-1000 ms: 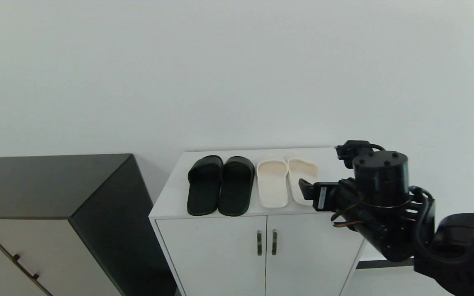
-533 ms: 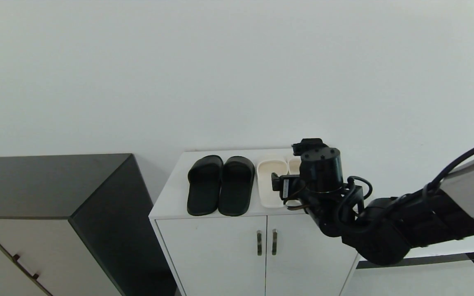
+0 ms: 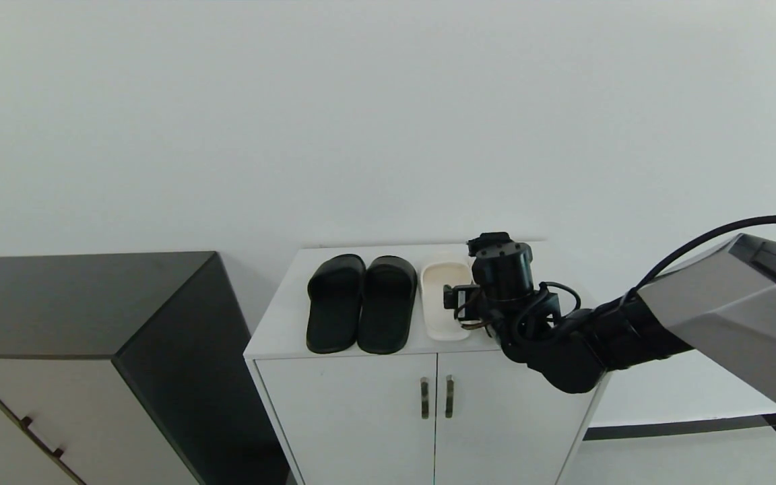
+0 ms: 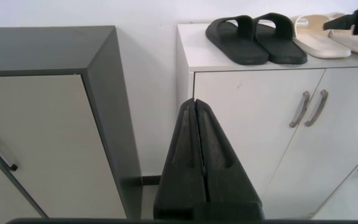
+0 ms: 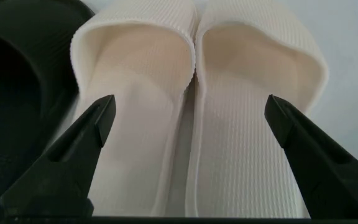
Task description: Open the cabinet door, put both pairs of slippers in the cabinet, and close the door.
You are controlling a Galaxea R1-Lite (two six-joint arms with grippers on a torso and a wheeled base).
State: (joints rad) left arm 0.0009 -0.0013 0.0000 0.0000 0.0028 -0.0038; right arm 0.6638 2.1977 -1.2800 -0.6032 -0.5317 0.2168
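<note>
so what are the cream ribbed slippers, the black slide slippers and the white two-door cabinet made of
Cream ribbed slippers: likely soft moulded foam or rubber, matte, given the fine ribbing and thick rounded edges. Black slide slippers: probably similar moulded material, smooth and matte. White two-door cabinet: looks like painted or laminated board, flat and smooth; cannot tell which.

Bright, even light; soft shadows

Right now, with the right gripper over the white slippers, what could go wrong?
The cabinet doors are shut, so a grasped pair can't go inside yet. The open right gripper spans both white slippers; one could slip out on closing. One finger is near the black slippers and might nudge them.
</note>
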